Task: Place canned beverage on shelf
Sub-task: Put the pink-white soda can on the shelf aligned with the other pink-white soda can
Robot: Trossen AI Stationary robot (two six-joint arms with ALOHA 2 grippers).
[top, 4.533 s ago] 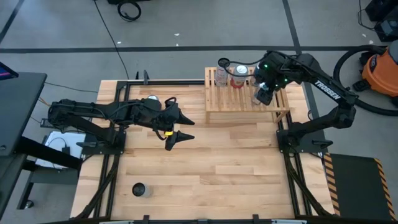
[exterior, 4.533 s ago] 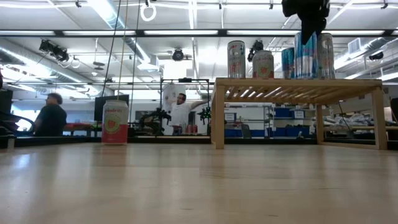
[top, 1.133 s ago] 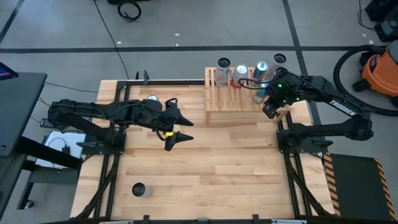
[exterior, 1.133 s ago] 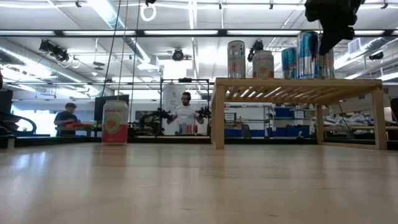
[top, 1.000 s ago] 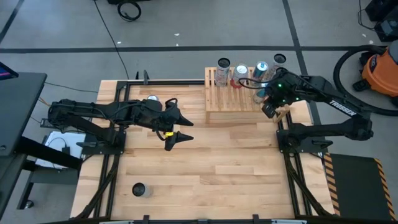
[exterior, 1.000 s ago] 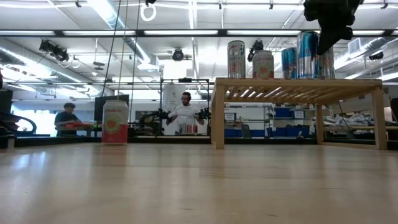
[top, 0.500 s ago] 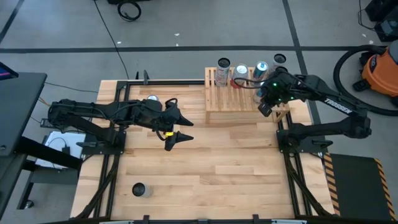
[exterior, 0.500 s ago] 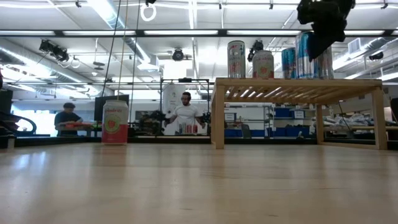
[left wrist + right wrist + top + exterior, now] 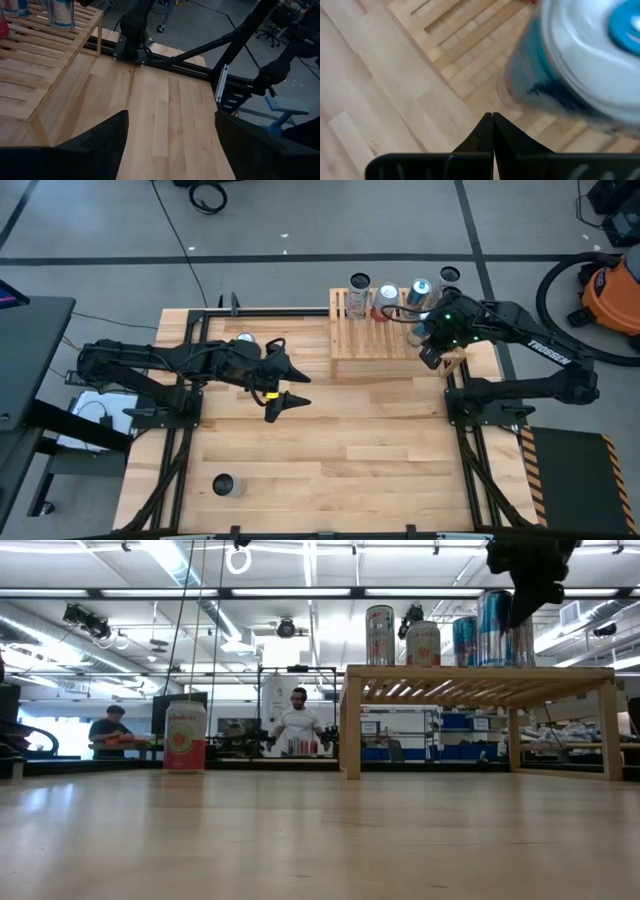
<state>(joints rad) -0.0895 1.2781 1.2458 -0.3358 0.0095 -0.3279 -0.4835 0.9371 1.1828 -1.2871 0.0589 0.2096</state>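
Note:
The shelf (image 9: 392, 332), a low light-wood slatted rack, stands on its legs at the table's far right. Several cans stand upright on its slats along the far edge (image 9: 423, 643). One of them is a blue-and-white can (image 9: 580, 60), just beyond my right gripper's tips. My right gripper (image 9: 430, 357) hangs shut over the shelf's right end, slanting down, and touches nothing (image 9: 493, 125). My left gripper (image 9: 285, 385) is held open above the table's middle left with nothing between its fingers (image 9: 170, 145).
A pink can (image 9: 184, 735) stands on the table at the far left, beside the left arm (image 9: 245, 340). A dark can (image 9: 224, 484) stands near the front left corner. Bare wood lies between them and the shelf. People are in the room behind (image 9: 298, 720).

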